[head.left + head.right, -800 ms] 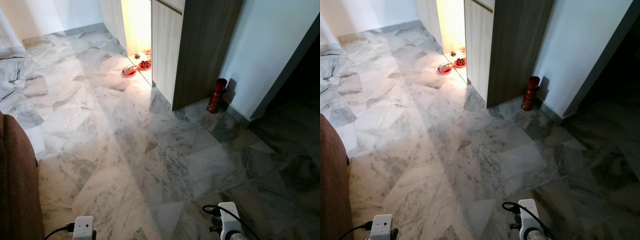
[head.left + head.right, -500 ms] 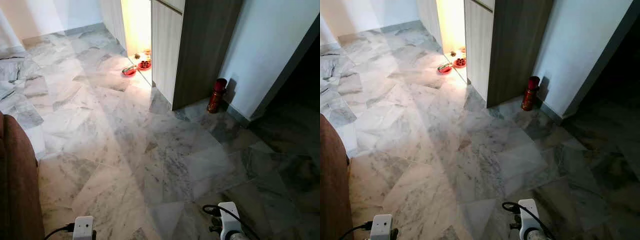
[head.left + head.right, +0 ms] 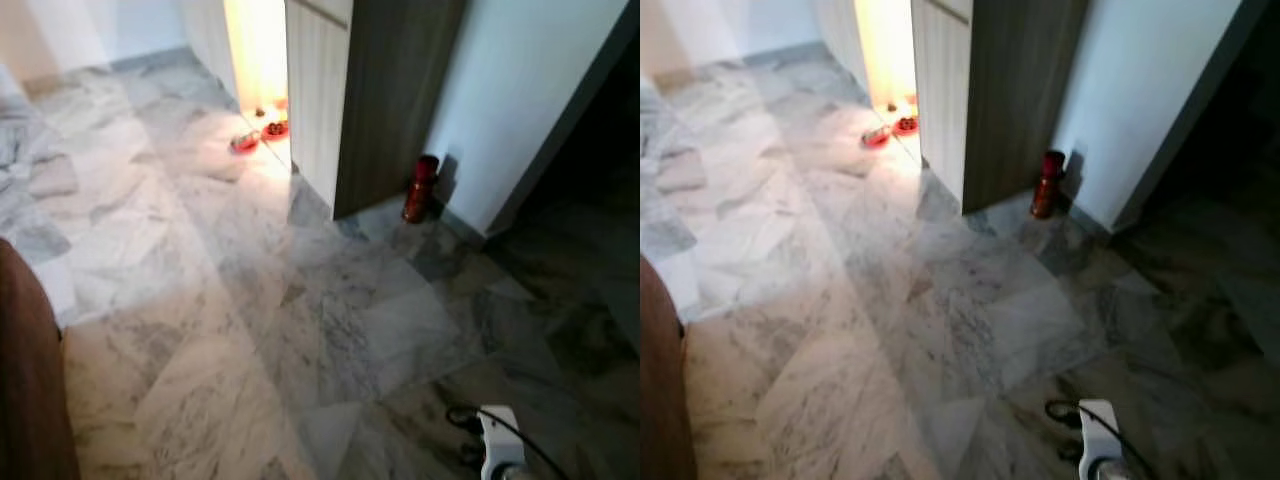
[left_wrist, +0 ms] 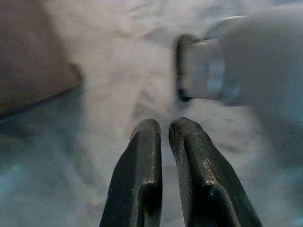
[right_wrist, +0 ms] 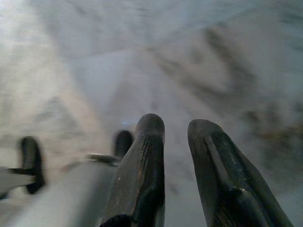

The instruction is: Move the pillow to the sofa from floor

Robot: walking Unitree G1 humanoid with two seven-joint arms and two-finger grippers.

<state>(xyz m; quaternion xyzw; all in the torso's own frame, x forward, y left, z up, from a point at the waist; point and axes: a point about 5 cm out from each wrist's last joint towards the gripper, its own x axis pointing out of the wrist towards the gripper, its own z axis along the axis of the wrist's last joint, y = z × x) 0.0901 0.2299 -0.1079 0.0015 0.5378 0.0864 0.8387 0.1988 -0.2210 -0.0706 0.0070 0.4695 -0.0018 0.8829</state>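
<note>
A brown sofa edge (image 3: 25,380) stands at the left border of the head views, with pale marble floor (image 3: 250,300) spread in front of me. My left gripper (image 4: 164,130) hangs over the floor near the sofa's base, its fingers nearly touching and nothing between them. My right gripper (image 5: 175,130) hangs over bare marble with its fingers a little apart and empty. The white end of my right forearm (image 3: 497,440) with its black cable sits at the bottom right. The picture is blurred.
A tall wood cabinet (image 3: 385,90) stands ahead, with a lit gap beside it. Red bowls (image 3: 245,143) lie on the floor at that gap. A red bottle (image 3: 421,187) stands against the white wall. A dark opening (image 3: 600,170) lies to the right.
The whole picture has slid and blurred, so the camera is moving. The cabinet and bottle sit a little further left, and my right forearm sits further right.
</note>
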